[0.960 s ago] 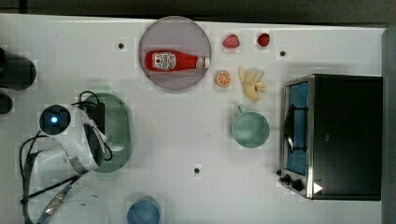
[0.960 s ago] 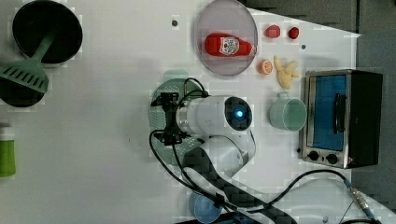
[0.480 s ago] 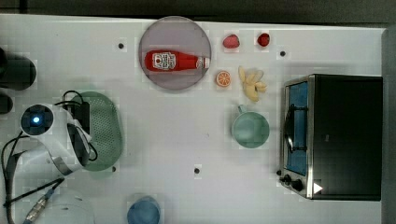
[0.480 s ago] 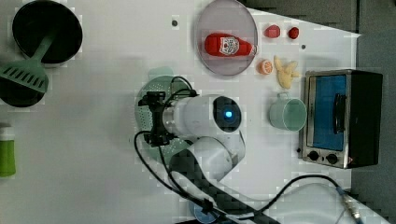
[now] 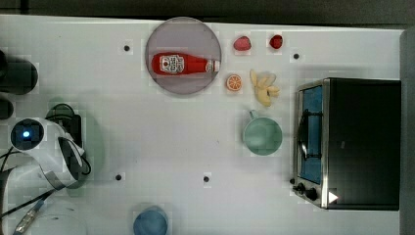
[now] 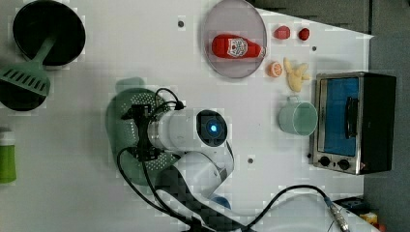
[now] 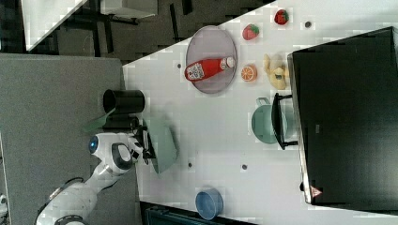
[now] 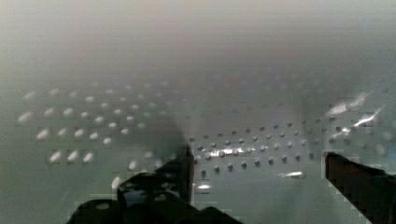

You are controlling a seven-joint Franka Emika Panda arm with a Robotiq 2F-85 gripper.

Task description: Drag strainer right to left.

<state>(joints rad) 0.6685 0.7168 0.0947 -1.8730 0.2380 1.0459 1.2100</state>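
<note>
— What's closest to the arm?

— The strainer [image 6: 126,110]. It sits at the top view's left end of the white table [image 5: 147,142], mostly under the arm's white wrist. In the wrist view its dotted bottom [image 8: 196,93] is right under the camera, and the gripper [image 8: 259,163] is down inside it with its two dark fingers [image 8: 180,172] spread apart, nothing between them. I see nothing else lying in the strainer.

— And next to it?

— In the left view, a black bowl [image 6: 48,31] with a green slotted spatula [image 6: 26,79] leaning out of it, just beyond the strainer toward the left view's top left. A green bottle [image 6: 7,157] lies at the left view's left edge. A blue bowl [image 5: 150,223] sits at the table's edge in the top view; I can't tell what is in it.

— Farther along?

— A round grey plate [image 5: 183,29] holding a red ketchup bottle [image 5: 183,64] on its side. Beside the plate, an orange half [image 5: 234,82] and a banana bunch [image 5: 264,88], with two strawberries [image 5: 242,43] past them. The mint mug [image 5: 263,136] stands well apart from the strainer and looks empty.

— And at the far end?

— A toaster oven [image 5: 350,142] with a blue-tinted door, just beside the mug.
</note>
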